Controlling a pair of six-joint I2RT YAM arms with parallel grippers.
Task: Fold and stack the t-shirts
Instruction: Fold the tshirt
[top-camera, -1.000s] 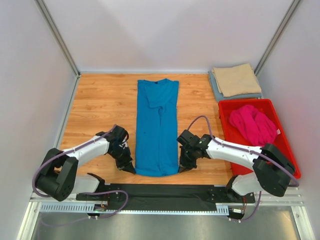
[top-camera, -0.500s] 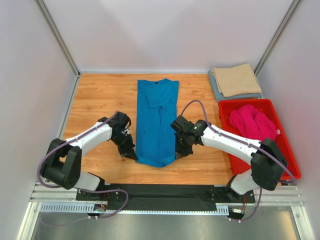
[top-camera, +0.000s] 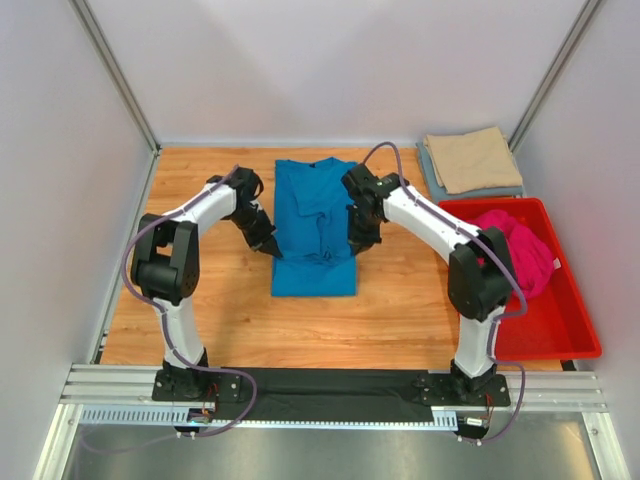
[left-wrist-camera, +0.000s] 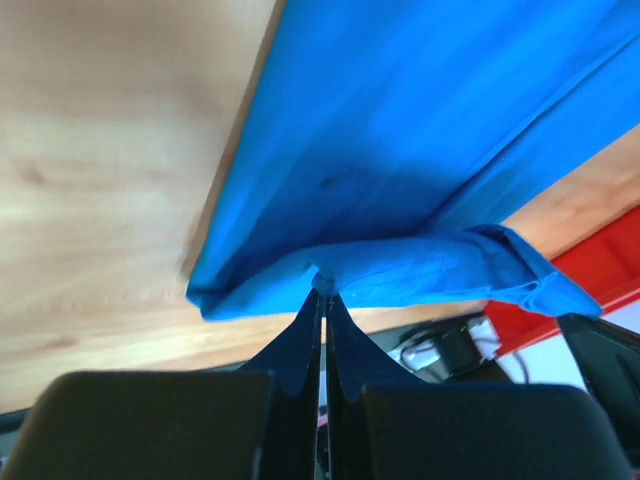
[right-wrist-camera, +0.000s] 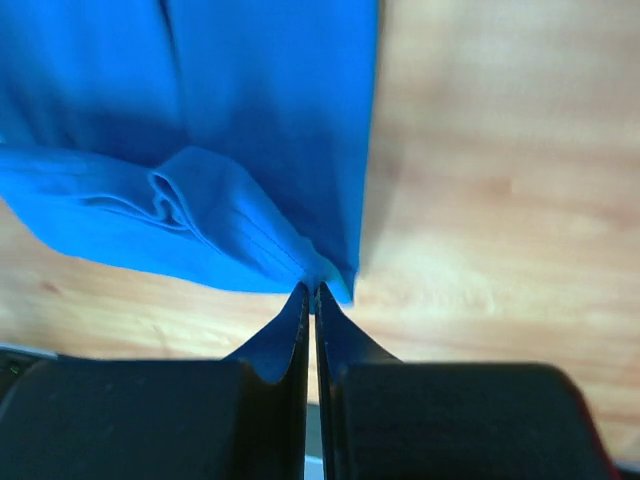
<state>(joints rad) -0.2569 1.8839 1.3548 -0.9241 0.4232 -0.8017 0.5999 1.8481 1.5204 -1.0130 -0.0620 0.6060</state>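
You've hauled the hem up, both arms together! A second ago the blue t-shirt (top-camera: 313, 215) ran long, down to the lower part of the overhead frame. Now its lower end is doubled over on itself, with the crease sitting mid-frame. The left gripper (top-camera: 272, 248) is clenched on the left hem corner; the wrist view shows its tips (left-wrist-camera: 322, 292) pinching a blue fold. The right gripper (top-camera: 358, 243) is clamped on the right corner the same way, fingers (right-wrist-camera: 313, 295) pressed together on cloth.

To my eye that's the crosswise fold about half made. The hem hangs above the shirt's middle, the collar end still uncovered at upper centre, and the lifted edge sags and bunches between your two pinches.

Around you: the tan shirt (top-camera: 472, 158) lies folded on the grey-blue one (top-camera: 431, 172) at upper right, the stack to aim for. The pink shirt (top-camera: 520, 248) waits crumpled in the red bin (top-camera: 560, 340) at right. The right arm crosses just beside that bin; the table (top-camera: 200, 300) between shirt and stack shows nothing in the way.
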